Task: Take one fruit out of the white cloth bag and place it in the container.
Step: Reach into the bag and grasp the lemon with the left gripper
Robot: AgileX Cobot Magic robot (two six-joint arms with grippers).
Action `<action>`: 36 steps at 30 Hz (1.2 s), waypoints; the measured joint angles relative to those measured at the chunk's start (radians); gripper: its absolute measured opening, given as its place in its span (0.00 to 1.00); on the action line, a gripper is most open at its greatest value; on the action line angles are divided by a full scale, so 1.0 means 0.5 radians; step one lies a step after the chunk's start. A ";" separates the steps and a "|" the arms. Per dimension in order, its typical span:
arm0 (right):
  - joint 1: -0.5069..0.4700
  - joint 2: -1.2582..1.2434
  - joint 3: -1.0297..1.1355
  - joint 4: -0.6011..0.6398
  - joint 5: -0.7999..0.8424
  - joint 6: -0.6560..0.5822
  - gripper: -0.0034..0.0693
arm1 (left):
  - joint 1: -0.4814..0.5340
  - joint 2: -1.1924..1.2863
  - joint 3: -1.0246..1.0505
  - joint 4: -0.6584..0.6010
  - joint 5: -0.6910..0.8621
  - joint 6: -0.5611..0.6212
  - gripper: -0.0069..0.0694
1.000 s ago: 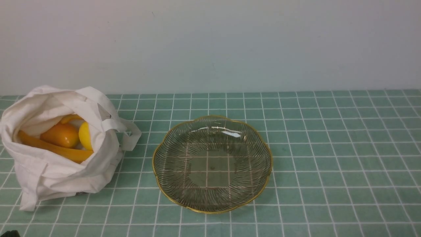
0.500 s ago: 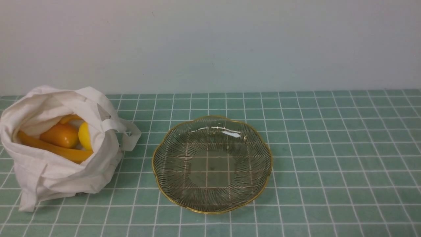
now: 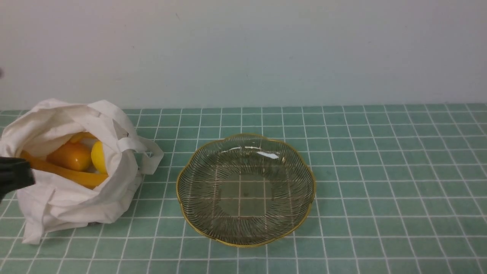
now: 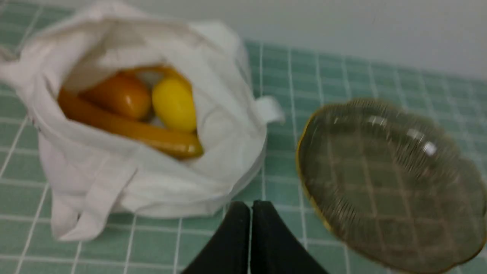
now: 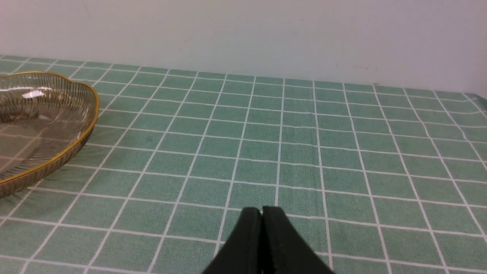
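Observation:
The white cloth bag (image 3: 72, 190) slumps open at the left of the table, also seen in the left wrist view (image 4: 152, 167). Inside lies the yellow lemon (image 3: 98, 156) (image 4: 174, 104), its right side hidden by the bag's rim in the front view. The clear glass dish with a gold rim (image 3: 310, 179) (image 4: 304, 167) (image 5: 89, 121) stands empty to the bag's right. My left gripper (image 4: 251, 207) is shut and empty, above and in front of the bag; a dark part of it shows at the front view's left edge (image 3: 13, 173). My right gripper (image 5: 261, 211) is shut, over bare cloth right of the dish.
An orange round fruit (image 3: 70, 156) (image 4: 121, 95) and long orange-yellow bananas (image 3: 68, 173) (image 4: 129, 129) share the bag with the lemon. A strap handle (image 3: 146, 152) hangs toward the dish. Green checked cloth (image 3: 380, 171) covers the table; a pale wall stands behind.
The left arm has come into the front view at its left edge, in front of the bag. Bag, fruit and dish have not moved.

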 joint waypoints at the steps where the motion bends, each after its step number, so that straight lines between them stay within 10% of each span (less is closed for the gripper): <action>1: 0.000 0.000 0.000 0.000 0.000 0.000 0.03 | 0.000 0.133 -0.061 0.007 0.023 0.023 0.08; 27: 0.000 0.000 0.000 0.000 0.000 0.000 0.03 | 0.185 1.837 -0.693 0.131 -0.141 0.245 0.10; 36: 0.000 0.000 0.000 0.000 0.000 0.000 0.03 | 0.185 1.925 -0.696 0.300 -0.141 0.279 0.44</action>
